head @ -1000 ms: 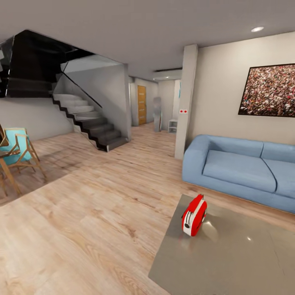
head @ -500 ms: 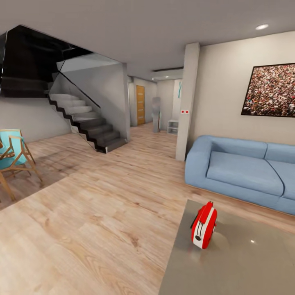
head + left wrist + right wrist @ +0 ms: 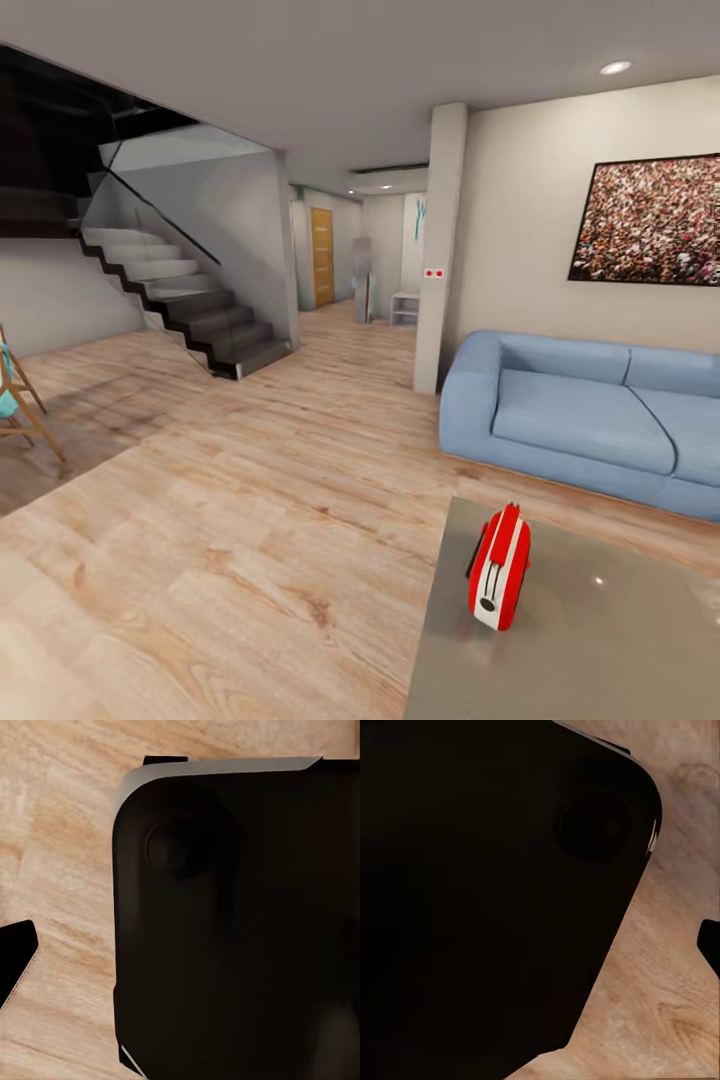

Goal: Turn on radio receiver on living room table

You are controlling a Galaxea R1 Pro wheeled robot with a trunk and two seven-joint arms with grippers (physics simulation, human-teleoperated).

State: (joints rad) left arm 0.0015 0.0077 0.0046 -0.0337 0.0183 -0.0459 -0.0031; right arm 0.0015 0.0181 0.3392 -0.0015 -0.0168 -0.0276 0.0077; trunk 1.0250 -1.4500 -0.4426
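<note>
We were on our way across the living room, and the radio receiver [image 3: 499,568] stood upright on its edge near the far left corner of the table [image 3: 600,650], its narrow striped side turned toward us and its slim dark handle on top. It sat well back from the blue sofa [image 3: 580,415], alone on the glossy grey top, where we judged an arm could come at it from the open wooden floor [image 3: 230,520] without reaching over furniture. Both wrist cameras looked down past a dark rounded panel of our own body [image 3: 232,937] at floorboards, so we took it that the arms hung tucked at our sides for travel. We could not tell whether either pincer was apart or together. We judged the task barely begun: the radio was untouched, and the approach came first.
</note>
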